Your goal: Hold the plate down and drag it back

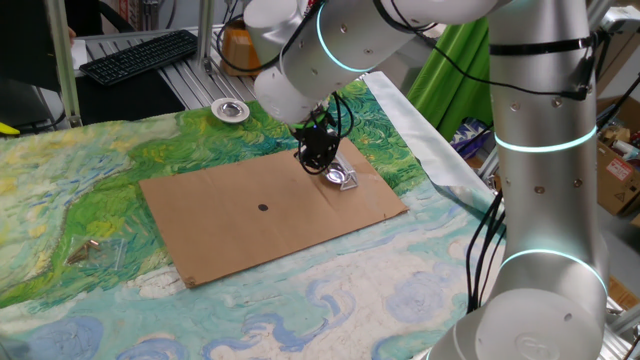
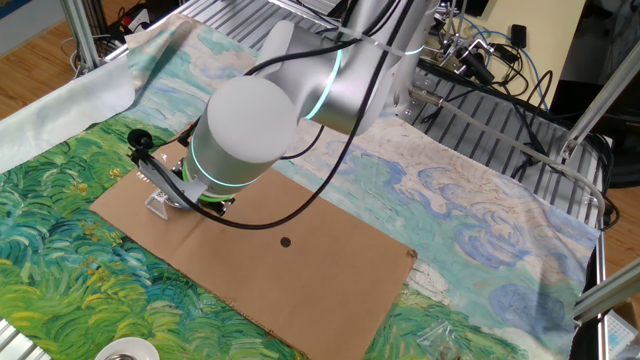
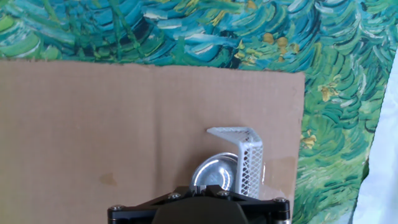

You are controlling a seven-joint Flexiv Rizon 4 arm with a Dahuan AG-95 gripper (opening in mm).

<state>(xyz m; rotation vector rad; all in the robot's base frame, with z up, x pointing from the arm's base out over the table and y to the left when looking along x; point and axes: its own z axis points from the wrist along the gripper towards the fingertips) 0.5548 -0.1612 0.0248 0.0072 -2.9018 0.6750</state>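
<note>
The gripper (image 1: 322,160) hangs directly over the plate (image 3: 214,171) (jaw opening hidden, contact uncertain), near the cardboard's (image 1: 250,210) corner.

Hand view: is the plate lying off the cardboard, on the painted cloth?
No. The plate sits on the cardboard sheet near its corner, beside the white lattice bracket, with the painted cloth beyond the cardboard's edge.

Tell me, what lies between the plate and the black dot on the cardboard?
Only bare cardboard. The one fixed view shows it: from the plate under the gripper to the dot, nothing stands on that stretch.
</note>
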